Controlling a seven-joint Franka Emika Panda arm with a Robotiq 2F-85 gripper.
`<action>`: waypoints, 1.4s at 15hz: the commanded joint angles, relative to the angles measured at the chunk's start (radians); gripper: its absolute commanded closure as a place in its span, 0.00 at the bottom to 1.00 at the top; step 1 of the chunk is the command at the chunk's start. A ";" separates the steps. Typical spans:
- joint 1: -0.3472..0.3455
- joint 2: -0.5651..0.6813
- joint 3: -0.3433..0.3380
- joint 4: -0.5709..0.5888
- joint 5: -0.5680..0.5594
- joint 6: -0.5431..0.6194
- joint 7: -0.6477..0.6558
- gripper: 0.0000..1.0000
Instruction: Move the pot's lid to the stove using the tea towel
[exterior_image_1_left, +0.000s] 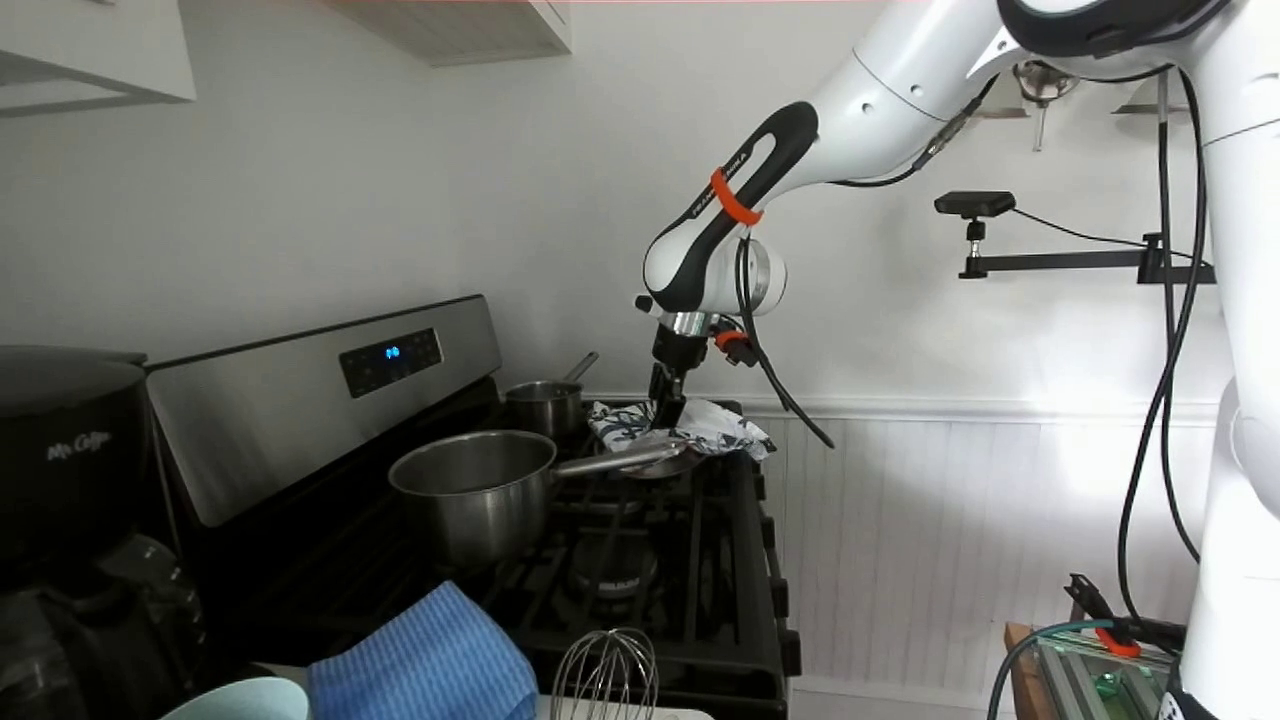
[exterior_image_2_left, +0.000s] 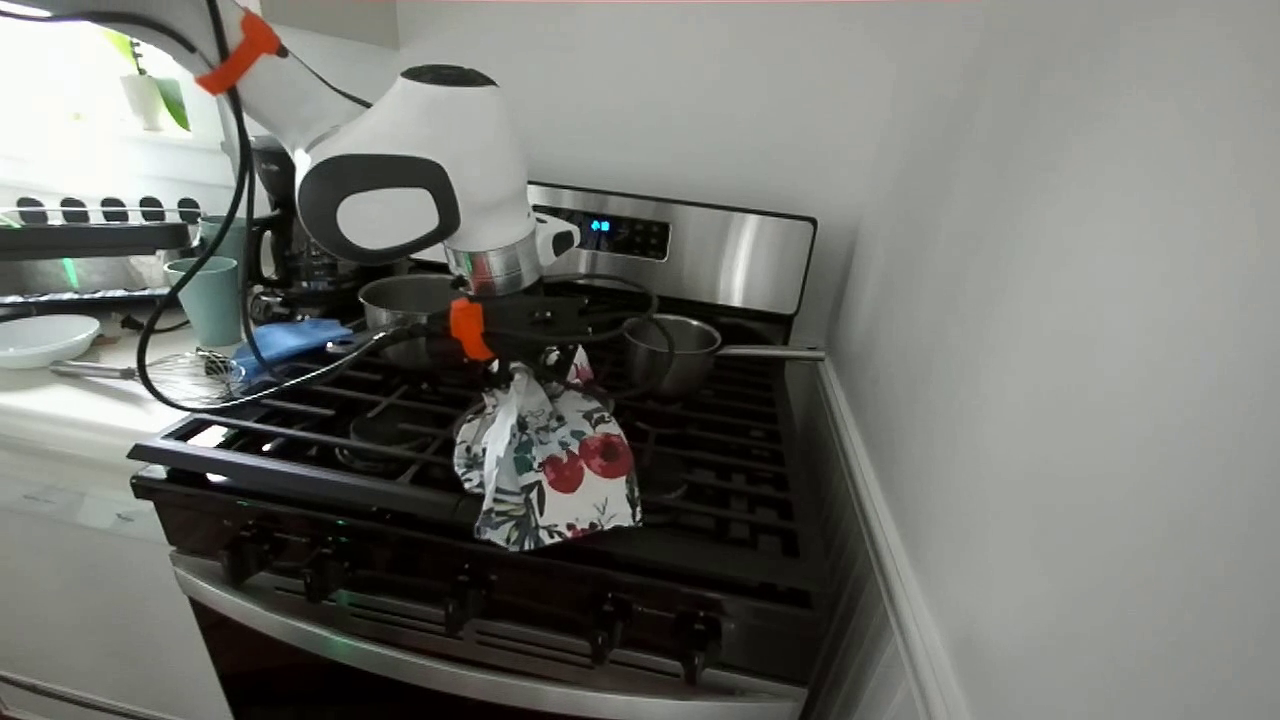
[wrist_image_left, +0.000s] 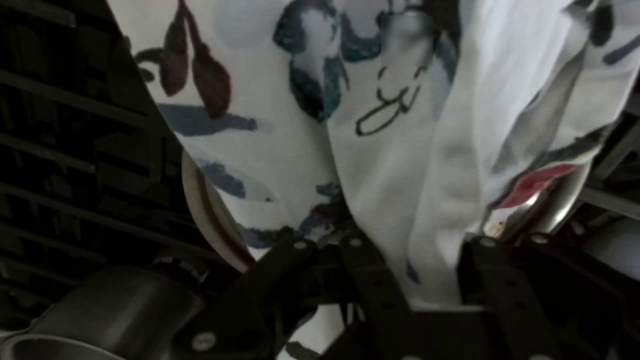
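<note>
i'd judge the carry mostly done. in an exterior view the floral tea towel (exterior_image_2_left: 560, 460) drapes over the stove (exterior_image_2_left: 725, 475) just below the middle of the frame, its red-flowered end hanging toward the front edge; the lid (wrist_image_left: 202, 207) is beneath it, largely hidden, slivers of rim showing left of centre and at the right of the wrist view. the claw (exterior_image_1_left: 666, 415), near the centre of an exterior view, points down into the towel and is pinching a bunched fold of it; whether the lid's knob is caught inside that fold is hidden, though it seems likely. neither the large saucepan (exterior_image_1_left: 475, 505), left of centre, nor the small saucepan (exterior_image_1_left: 545, 410) behind it wears a lid; which of them this one fits, if either, i cannot tell. nor can i tell whether it rests on the stove or hangs just above. what is left, probably: settle it level, loosen the grip, and raise the claw clear without dragging towel or lid along.
</note>
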 joint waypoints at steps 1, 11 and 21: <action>-0.011 -0.007 0.021 -0.029 0.007 0.043 0.018 0.97; -0.022 0.003 0.031 -0.034 0.012 0.039 0.010 0.57; -0.019 -0.052 0.020 0.020 -0.013 -0.067 0.049 0.00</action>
